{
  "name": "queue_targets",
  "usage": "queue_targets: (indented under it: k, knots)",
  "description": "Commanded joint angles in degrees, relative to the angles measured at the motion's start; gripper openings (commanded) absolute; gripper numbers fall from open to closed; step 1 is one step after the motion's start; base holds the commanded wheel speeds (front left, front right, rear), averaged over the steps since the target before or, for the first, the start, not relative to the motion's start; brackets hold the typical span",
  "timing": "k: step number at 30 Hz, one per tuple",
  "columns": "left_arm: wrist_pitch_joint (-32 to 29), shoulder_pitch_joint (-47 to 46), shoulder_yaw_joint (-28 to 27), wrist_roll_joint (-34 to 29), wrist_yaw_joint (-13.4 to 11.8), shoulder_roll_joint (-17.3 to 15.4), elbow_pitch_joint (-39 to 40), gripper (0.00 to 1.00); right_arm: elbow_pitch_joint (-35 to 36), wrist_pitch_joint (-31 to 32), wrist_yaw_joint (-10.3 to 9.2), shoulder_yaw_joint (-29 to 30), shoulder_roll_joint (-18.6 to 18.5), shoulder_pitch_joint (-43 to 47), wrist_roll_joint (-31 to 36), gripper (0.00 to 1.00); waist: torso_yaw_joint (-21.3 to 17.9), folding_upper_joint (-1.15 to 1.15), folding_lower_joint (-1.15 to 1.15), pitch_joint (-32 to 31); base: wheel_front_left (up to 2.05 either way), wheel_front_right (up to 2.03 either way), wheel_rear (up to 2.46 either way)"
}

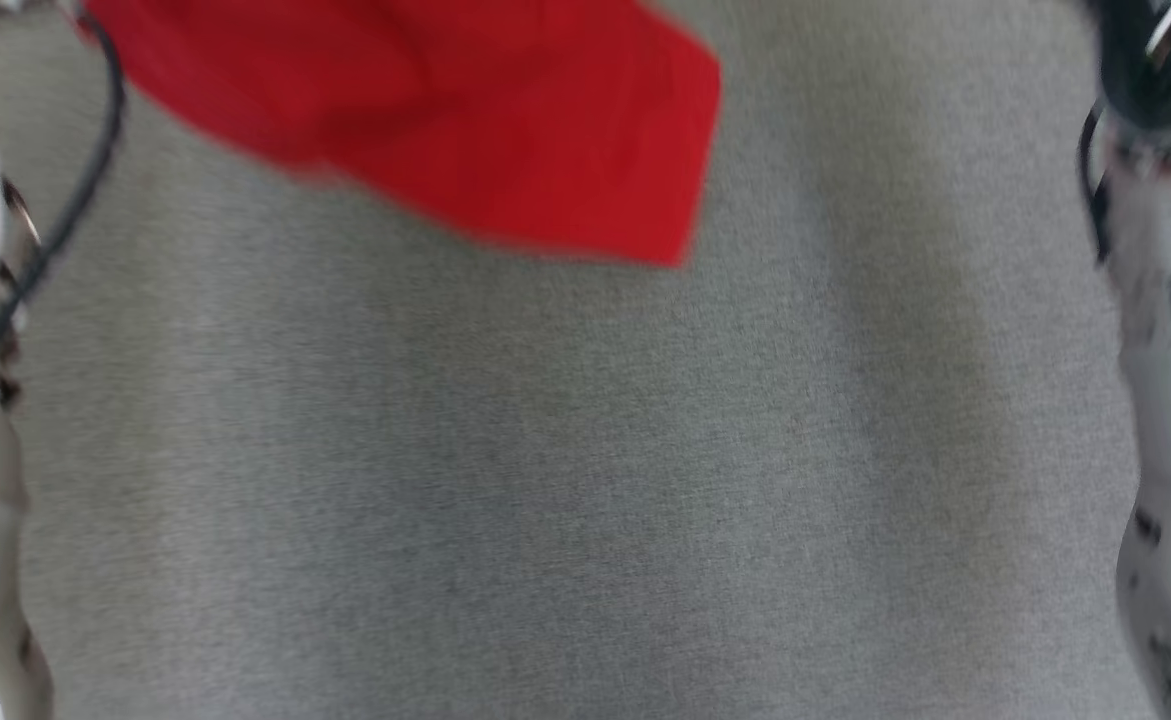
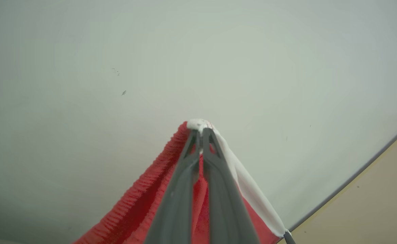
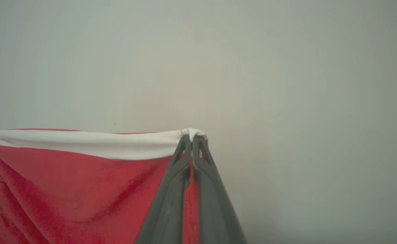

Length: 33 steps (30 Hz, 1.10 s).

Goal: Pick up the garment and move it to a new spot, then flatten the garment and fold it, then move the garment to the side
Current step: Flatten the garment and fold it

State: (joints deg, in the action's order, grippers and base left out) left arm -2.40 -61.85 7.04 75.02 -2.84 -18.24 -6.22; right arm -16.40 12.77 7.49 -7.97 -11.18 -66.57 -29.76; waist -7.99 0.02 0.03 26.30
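At my left, my left gripper (image 2: 201, 130) is clamped tight on a corner of the red garment (image 2: 134, 210), pinching its white trim. Further right, my right gripper (image 3: 192, 139) is closed on the same white edge, the cloth stretched between them. In the blurred head view, the red fabric seems to hang over the grey surface (image 1: 585, 480).

Soft matt red cloth garment (image 3: 66, 189), smooth white band (image 3: 83, 144); grey felt-like matt table cover (image 1: 585, 480)
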Motion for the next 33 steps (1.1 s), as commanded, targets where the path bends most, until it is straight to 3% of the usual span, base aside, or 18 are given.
queue_targets:
  k: [1, 7, 10, 14, 23, 28, 33]
  knots:
    - [1.7, -3.3, -0.5, -1.4, 1.6, -0.1, -1.9, 0.00, -2.3, -4.0, 0.02, 0.3, 0.2, -3.8, 1.5, 0.00, -3.6, -0.02, -0.03, 5.6, 0.00, 0.00, 0.00]
    - [8.5, -12.3, -1.7, -3.7, 7.8, 0.6, -4.8, 0.00, -8.8, -16.8, -0.02, -0.8, -1.7, -14.3, 8.7, 0.00, -3.5, -0.02, -0.03, 4.7, 0.00, 0.00, 0.00]
    - [11.3, -14.3, -2.8, -2.8, 9.3, 1.3, -3.9, 0.00, -10.6, -20.8, -0.06, -1.1, -2.0, -16.3, 10.5, 0.00, -3.3, -0.02, -0.03, 3.8, 0.00, 0.00, 0.00]
    - [11.4, -12.4, -2.6, -1.3, 9.9, 1.5, -3.4, 0.00, -13.2, -21.1, -0.07, -1.7, -3.2, -16.0, 10.3, 0.00, -3.0, -0.02, -0.03, 3.8, 0.00, 0.00, 0.00]
    - [14.0, 7.0, 3.6, -0.3, 10.4, 3.8, -5.9, 0.00, -17.9, -16.4, -0.06, -11.6, -5.1, -4.4, 7.3, 0.00, -2.8, -0.02, -0.03, 4.8, 0.00, 0.00, 0.00]
    - [16.0, 18.1, 6.5, 2.0, 10.3, 5.1, -4.1, 0.00, -16.5, -16.3, -0.06, -15.1, -7.0, 2.0, 2.6, 0.00, -2.2, -0.02, -0.03, 3.2, 0.00, 0.00, 0.00]
    - [17.0, 30.2, 10.0, 4.3, 10.4, 5.0, -0.3, 0.00, -12.7, -14.3, -0.06, -16.8, -11.5, 12.0, -3.0, 0.00, -0.3, -0.02, -0.03, -2.2, 0.00, 0.00, 0.00]
